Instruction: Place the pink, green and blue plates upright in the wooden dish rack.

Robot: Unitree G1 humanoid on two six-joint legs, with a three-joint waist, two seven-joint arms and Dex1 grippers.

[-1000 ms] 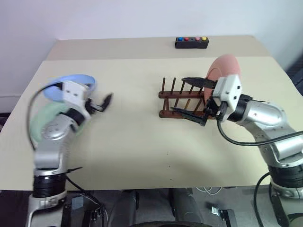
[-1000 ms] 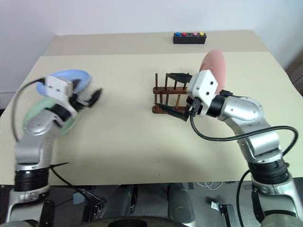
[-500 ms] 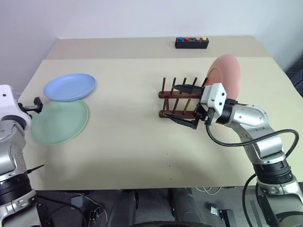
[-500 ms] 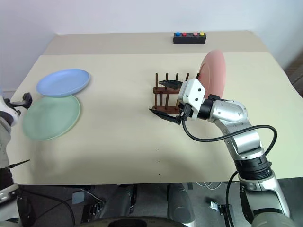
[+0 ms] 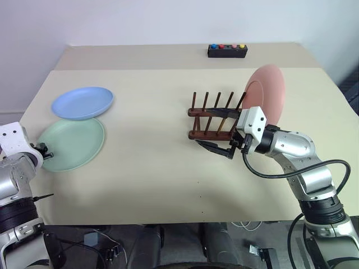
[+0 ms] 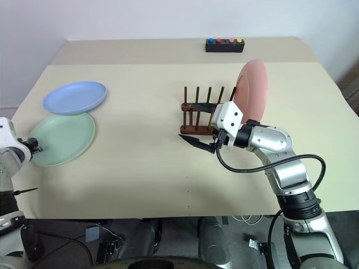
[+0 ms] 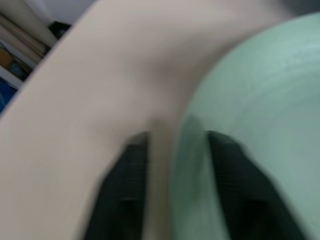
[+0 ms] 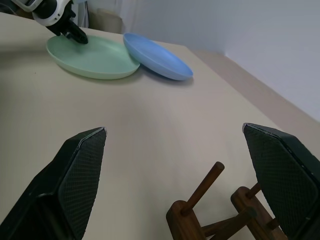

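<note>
The pink plate (image 5: 266,92) stands upright at the right end of the wooden dish rack (image 5: 216,115). My right gripper (image 6: 188,121) is open at the rack's near side and holds nothing; one finger reaches over the rack and the other lies in front of it. The green plate (image 5: 73,143) lies flat at the table's left, with the blue plate (image 5: 83,102) just behind it. My left gripper (image 5: 46,152) sits at the green plate's near left rim. In the left wrist view its two fingers straddle that rim (image 7: 185,150), closing on it.
A black box with coloured buttons (image 5: 227,51) sits at the far edge of the table. The left table edge runs close beside the green plate. Bare tabletop (image 5: 146,151) spreads between the plates and the rack.
My left arm swung left and down to the green plate's rim, and its fingers are closing there. The right gripper sank a little in front of the rack, still open.
</note>
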